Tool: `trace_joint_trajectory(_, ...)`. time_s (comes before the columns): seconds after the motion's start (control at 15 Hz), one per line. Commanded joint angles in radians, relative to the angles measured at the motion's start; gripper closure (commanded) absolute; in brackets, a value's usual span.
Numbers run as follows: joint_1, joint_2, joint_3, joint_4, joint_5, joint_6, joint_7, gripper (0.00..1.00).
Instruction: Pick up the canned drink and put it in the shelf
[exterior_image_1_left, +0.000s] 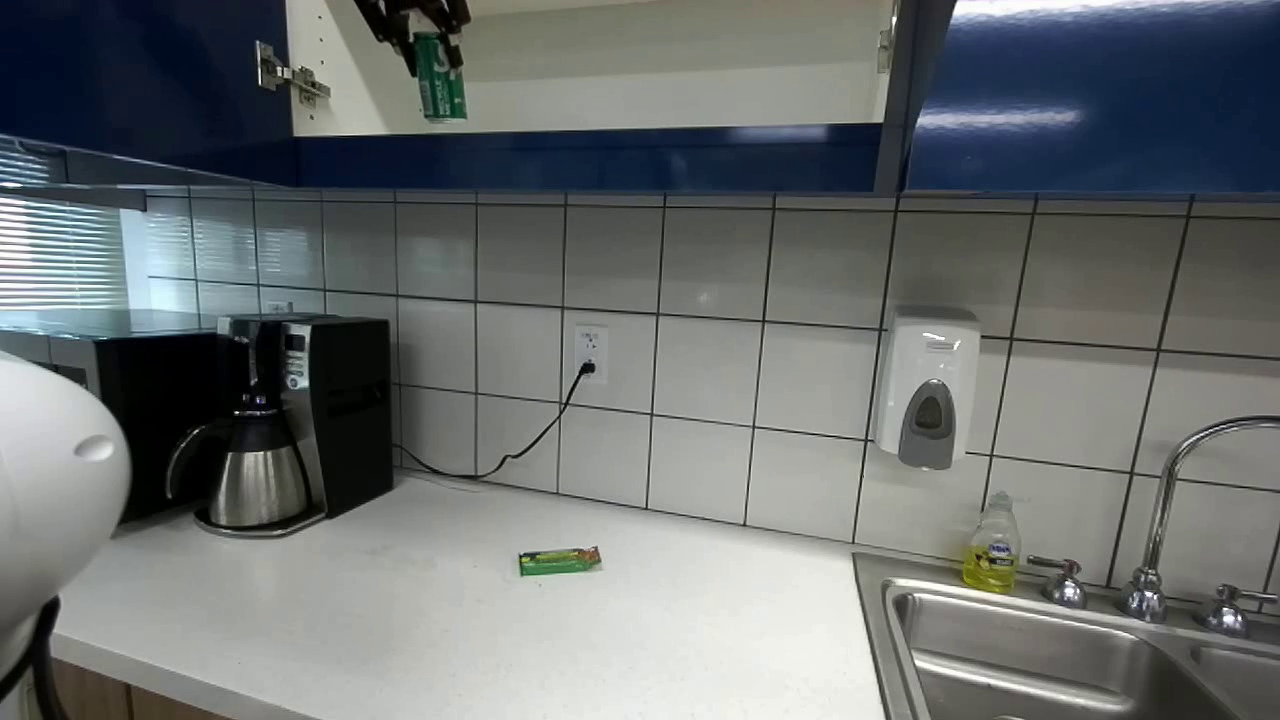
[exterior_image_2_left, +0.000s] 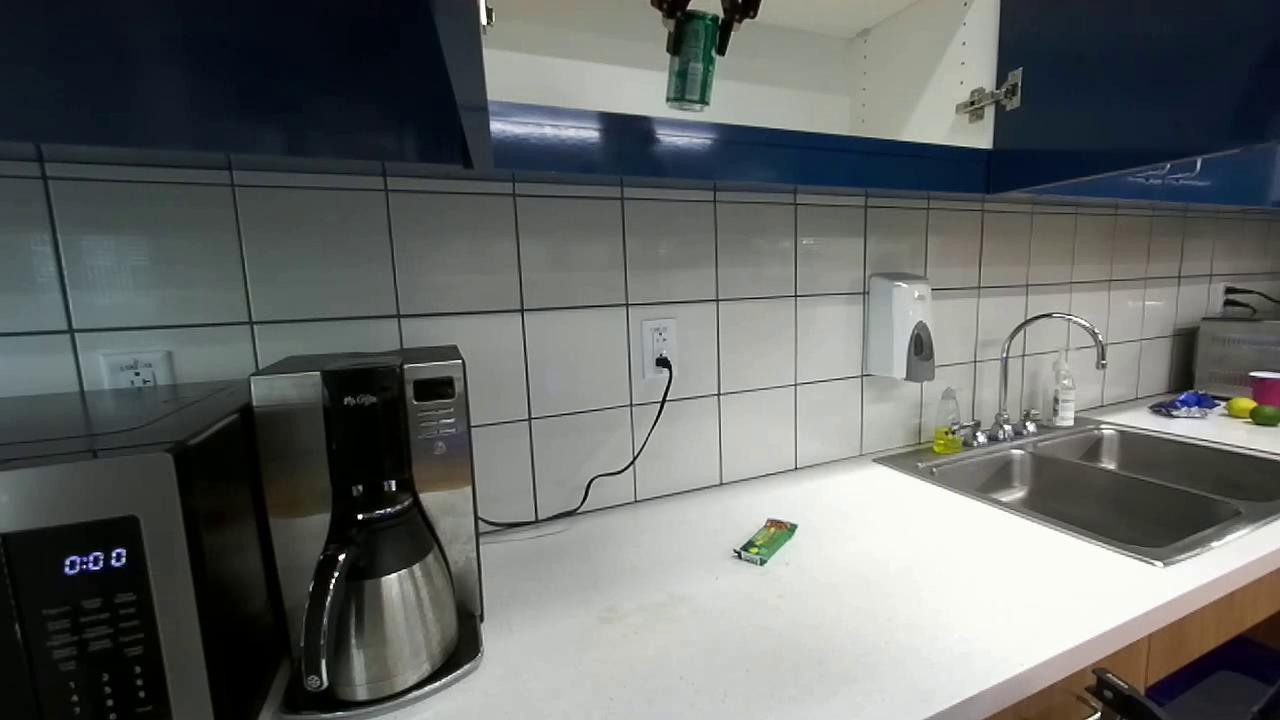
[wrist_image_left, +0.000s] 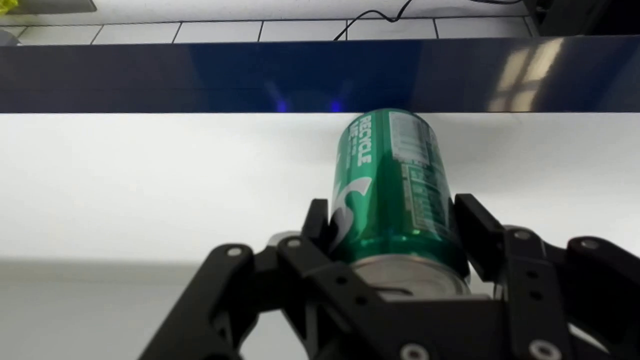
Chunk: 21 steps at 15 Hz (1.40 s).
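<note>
The green canned drink (exterior_image_1_left: 442, 96) is held upright, top toward the gripper, at the pale shelf opening in both exterior views; it also shows in an exterior view (exterior_image_2_left: 691, 84). My gripper (exterior_image_1_left: 433, 64) is shut on the can, with one finger on each side near its silvery top. The wrist view shows the can (wrist_image_left: 387, 150) between the black fingers (wrist_image_left: 391, 205). The pale shelf (exterior_image_1_left: 680, 85) is framed by dark blue fronts with a blue lower edge (exterior_image_1_left: 590, 160). The can's base is near that edge; I cannot tell whether it touches the shelf floor.
Blue doors stand open beside the shelf, with a hinge (exterior_image_1_left: 295, 78) at its side. Below, the white counter (exterior_image_1_left: 420, 620) holds a green packet (exterior_image_1_left: 559, 561), a coffee maker (exterior_image_1_left: 345, 410) and a microwave (exterior_image_2_left: 110, 560). A soap dispenser (exterior_image_1_left: 930, 385) and sink (exterior_image_1_left: 1010, 650) are beyond.
</note>
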Motion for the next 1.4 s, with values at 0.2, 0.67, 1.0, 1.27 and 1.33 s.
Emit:
trace_joint_trajectory(0.2,0.005,0.097,-0.002,0.145,-0.022,-0.089,0.036,0.60)
trace_joint_trajectory(0.67,0.003,0.164,0.002,0.236,-0.025,-0.156,0.058,0.60)
trace_joint_trajectory(1.0,0.007,0.197,0.001,0.282,-0.018,-0.197,0.059,0.60)
trace_joint_trajectory(1.27,0.007,0.221,-0.001,0.308,-0.014,-0.224,0.060,0.60)
trace_joint_trajectory(1.33,0.007,0.227,-0.002,0.314,-0.013,-0.227,0.062,0.60)
